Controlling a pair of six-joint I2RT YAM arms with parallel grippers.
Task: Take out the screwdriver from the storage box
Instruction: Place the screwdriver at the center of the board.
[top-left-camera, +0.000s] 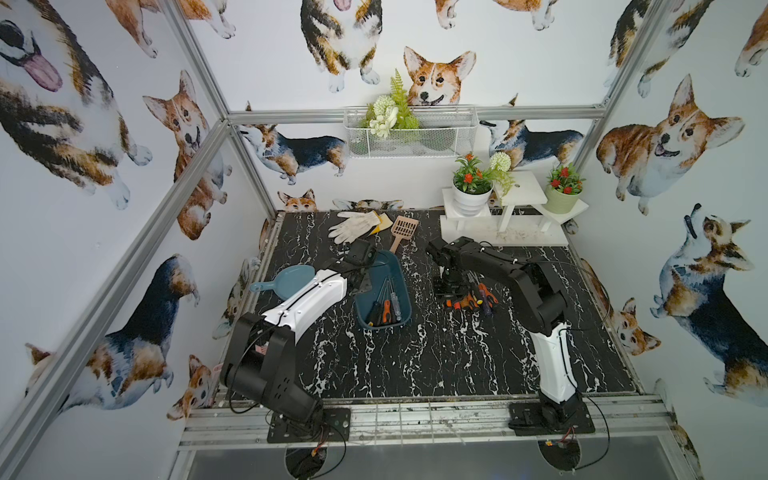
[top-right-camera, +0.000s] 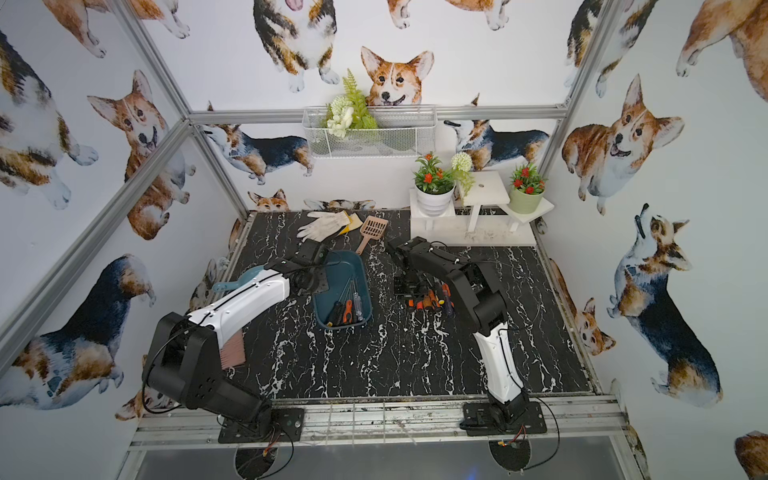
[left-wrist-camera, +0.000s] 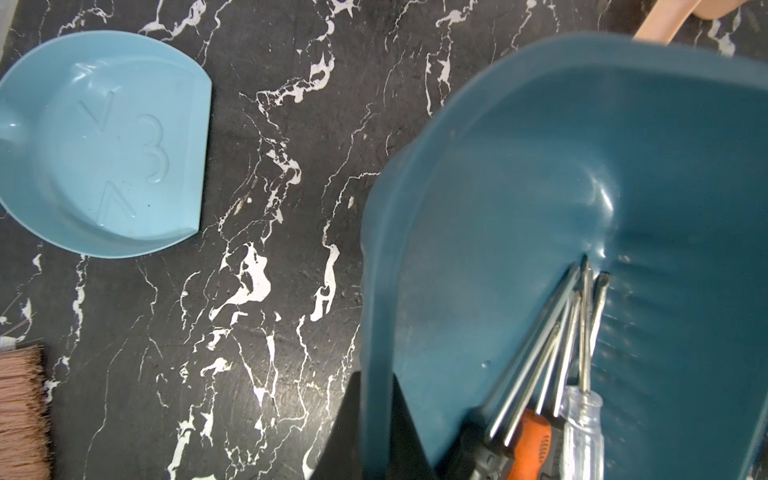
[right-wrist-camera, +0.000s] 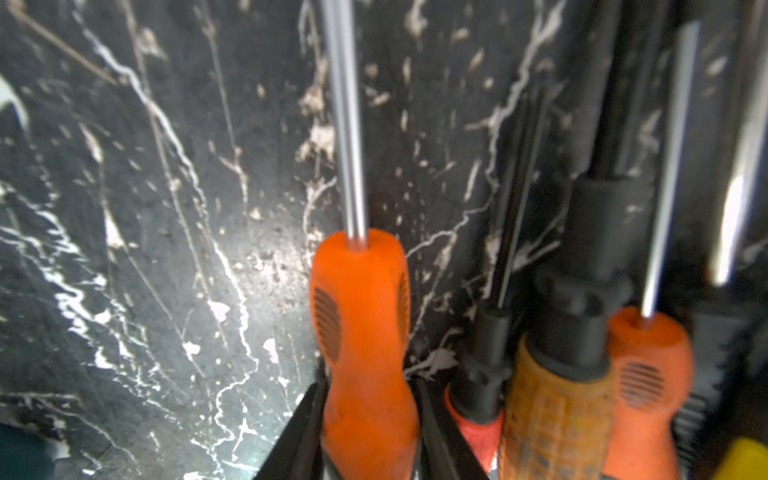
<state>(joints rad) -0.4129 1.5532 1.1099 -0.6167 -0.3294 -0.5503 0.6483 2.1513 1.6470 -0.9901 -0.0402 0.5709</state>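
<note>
Orange and close against the lens, the handle of the screwdriver (right-wrist-camera: 365, 332) sat between the two fingers of my right gripper (right-wrist-camera: 368, 386), the jaws partly spread around it. Whether they pressed it or merely straddled it I could not tell. It lay on the black marbled table (top-left-camera: 415, 365), outside the storage box (top-left-camera: 386, 270) and to its right, just beside a cluster of other screwdrivers (top-left-camera: 478, 297). My left gripper (left-wrist-camera: 375, 386) was closed on the left rim of the box, one finger inside the wall and one outside. Several more drivers (left-wrist-camera: 536, 374) lay in the box, their handles gathered at the end nearer my bases. Left of the box lay a light blue scoop (left-wrist-camera: 104, 145), with a brush (left-wrist-camera: 20, 407) near it. Toward the back wall lay white gloves (top-left-camera: 353, 224) and a tan slotted scoop (top-left-camera: 403, 230).
</note>
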